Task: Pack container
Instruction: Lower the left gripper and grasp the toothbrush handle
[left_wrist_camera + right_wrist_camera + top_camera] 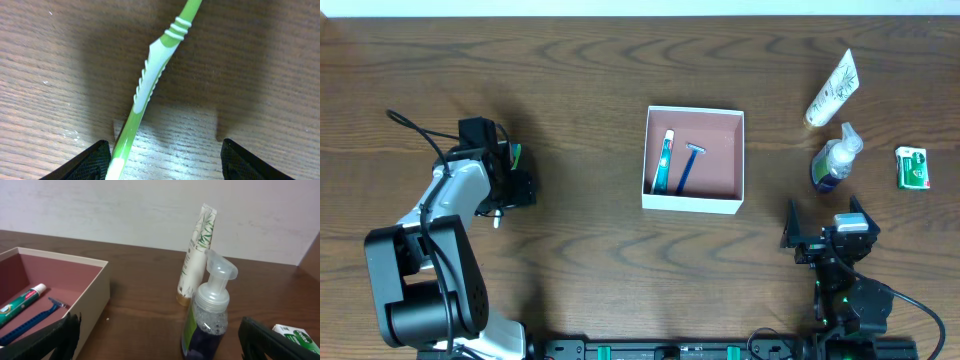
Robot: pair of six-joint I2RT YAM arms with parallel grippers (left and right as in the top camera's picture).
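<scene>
Green and white plastic, the toothbrush [150,82] lies flat on the tabletop [260,60] at the far left, between the spread fingers of my left hand [167,161], nearer one finger and not yet pinched. It looks light, stiff and smooth, so I judge the ribbed white grip the surest hold. At centre, well apart, the container [692,203] holds a toothpaste tube [663,165] and a blue razor [687,172]; its thin walls would likely slide if nudged. My right hand [159,342] hangs released, empty.
</scene>
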